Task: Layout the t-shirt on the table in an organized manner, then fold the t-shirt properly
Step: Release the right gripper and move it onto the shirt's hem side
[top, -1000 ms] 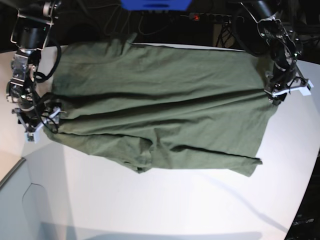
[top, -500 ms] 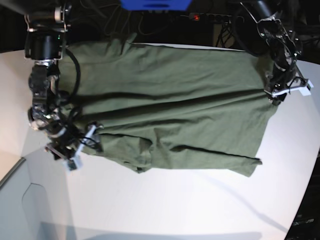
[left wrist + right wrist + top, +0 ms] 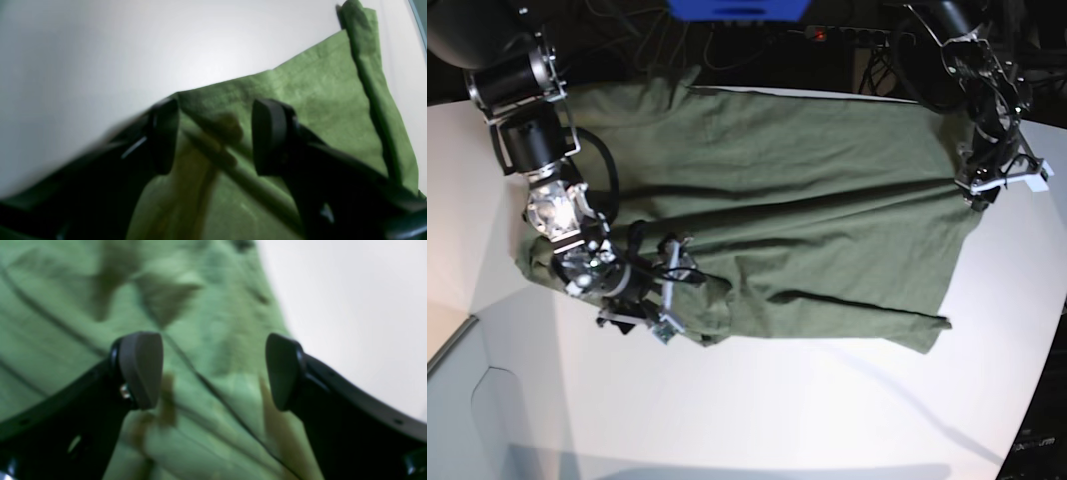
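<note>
In the left wrist view, the left claw (image 3: pixel 213 136) stands part spread over a corner of the t-shirt (image 3: pixel 300 110), a rolled ridge of cloth running between its pads (image 3: pixel 267 136); they seem not to press it, though the blur leaves that unsure. Bare bench (image 3: pixel 133 50) lies beyond that corner. In the right wrist view, the right claw (image 3: pixel 213 370) is spread wide above wrinkled t-shirt (image 3: pixel 83 283) near its edge, holding nothing, with bench (image 3: pixel 350 306) just past the edge. In the base view, the t-shirt (image 3: pixel 777 200) lies spread across the bench (image 3: pixel 777 410) but creased, its near edge bunched beside the right claw (image 3: pixel 665 300); the left claw (image 3: pixel 997 185) sits at the t-shirt's far corner. Laying out looks unfinished and folding not begun. Cables (image 3: pixel 757 40) lie behind the t-shirt; nothing blocks the work.
</note>
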Available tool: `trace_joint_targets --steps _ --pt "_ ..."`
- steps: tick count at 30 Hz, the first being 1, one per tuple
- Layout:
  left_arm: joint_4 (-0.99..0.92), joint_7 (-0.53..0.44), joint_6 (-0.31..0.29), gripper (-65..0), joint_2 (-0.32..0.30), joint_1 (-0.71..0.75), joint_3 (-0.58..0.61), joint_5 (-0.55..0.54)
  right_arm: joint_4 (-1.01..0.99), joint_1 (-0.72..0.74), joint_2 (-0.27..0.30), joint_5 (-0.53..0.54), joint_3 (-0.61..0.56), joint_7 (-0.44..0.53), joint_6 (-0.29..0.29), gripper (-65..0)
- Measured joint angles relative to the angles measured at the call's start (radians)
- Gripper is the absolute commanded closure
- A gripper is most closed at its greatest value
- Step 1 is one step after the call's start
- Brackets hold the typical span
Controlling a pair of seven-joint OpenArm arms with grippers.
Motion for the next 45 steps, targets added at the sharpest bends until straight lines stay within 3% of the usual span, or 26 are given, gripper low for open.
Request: trace_joint_targets --steps 12,15,20,26,29,35,41,45 --pt "-0.001 -0.002 0.0 -34.4 0.0 0.0 0.0 0.0 0.0 0.003 -0.079 0.0 -0.017 0.0 -0.002 -44.3" --pt "-0.002 -0.004 0.0 -34.4 0.0 0.0 0.0 0.0 -0.007 0.008 -0.105 0.002 -0.018 0.047 -0.005 -44.3" --pt "-0.002 0.0 0.0 -34.4 -0.008 0.0 0.0 -0.003 -0.157 0.04 -0.122 0.0 -0.017 0.108 -0.117 -44.3" --pt "-0.005 0.0 0.0 -34.4 -0.008 0.0 0.001 -0.003 -0.256 0.055 -0.131 0.001 -0.017 0.193 -0.153 -44.1" --pt "-0.005 -0.001 0.0 -34.4 -0.008 0.0 0.001 -0.003 -0.257 0.061 -0.133 0.002 -0.017 0.218 -0.159 -38.4" --pt "-0.005 -0.001 0.0 -34.4 -0.008 0.0 0.001 0.001 -0.262 0.059 -0.15 0.001 -0.017 0.23 -0.159 -19.0" --pt "-0.005 -0.001 0.0 -34.4 -0.008 0.0 0.001 0.001 -0.262 0.059 -0.156 0.001 -0.017 0.237 -0.163 -18.0" --pt "-0.005 -0.001 0.0 -34.4 -0.008 0.0 0.001 0.001 -0.263 0.059 -0.155 0.002 -0.017 0.237 -0.163 -6.9"
